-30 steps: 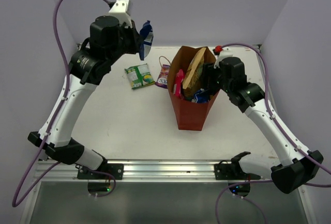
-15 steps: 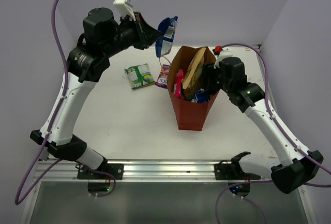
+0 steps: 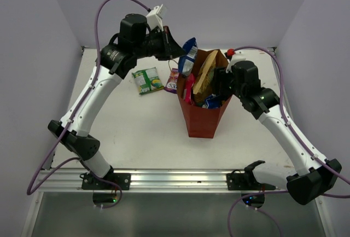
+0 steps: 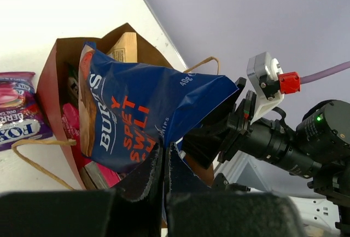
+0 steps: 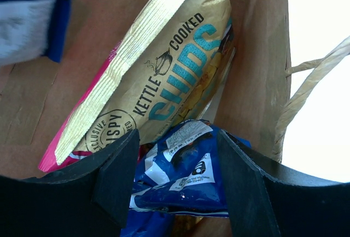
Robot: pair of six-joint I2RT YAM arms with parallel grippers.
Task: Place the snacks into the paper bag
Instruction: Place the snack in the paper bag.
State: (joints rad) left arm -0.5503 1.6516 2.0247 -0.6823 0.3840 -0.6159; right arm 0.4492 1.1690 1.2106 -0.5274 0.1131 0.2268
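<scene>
Left gripper (image 4: 165, 159) is pinching blue packet (image 4: 142, 116) over paper bag (image 3: 200, 120) to drop it in — right gripper (image 5: 178, 157), spread wide, apparently steadying it.

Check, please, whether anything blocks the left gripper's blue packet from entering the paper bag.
Partly. The tan chips packet stands upright in the paper bag, filling much of its mouth, beside a pink packet. The blue packet, in the left gripper, hangs over the left rim.
</scene>
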